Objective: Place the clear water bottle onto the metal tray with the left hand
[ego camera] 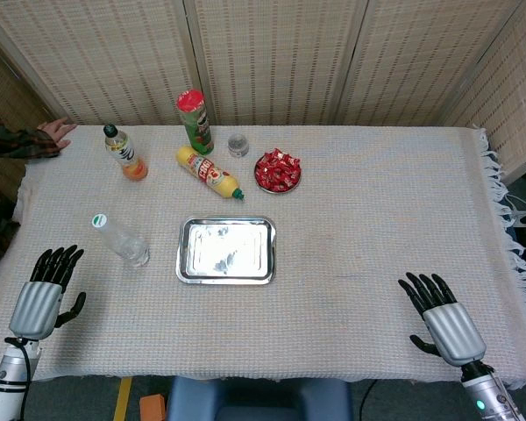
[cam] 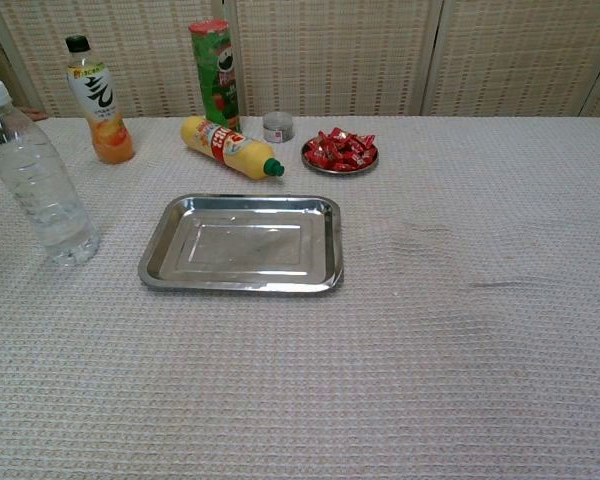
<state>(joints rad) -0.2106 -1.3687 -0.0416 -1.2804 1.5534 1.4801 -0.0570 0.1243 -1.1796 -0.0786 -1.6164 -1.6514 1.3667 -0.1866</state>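
Note:
The clear water bottle [ego camera: 123,239] with a white cap stands upright on the cloth, left of the metal tray [ego camera: 226,251]. The chest view shows the same bottle [cam: 38,180] at the far left and the tray [cam: 242,243] bare in the middle. My left hand [ego camera: 44,294] hovers near the table's front left edge, fingers spread, holding nothing, a short way in front of and left of the bottle. My right hand [ego camera: 443,318] lies at the front right, fingers spread and empty. Neither hand shows in the chest view.
Along the back stand an orange drink bottle [ego camera: 125,153], a green can [ego camera: 195,121], a lying yellow bottle [ego camera: 209,172], a small jar [ego camera: 238,145] and a dish of red sweets [ego camera: 278,171]. A person's hand [ego camera: 54,134] rests at the back left corner.

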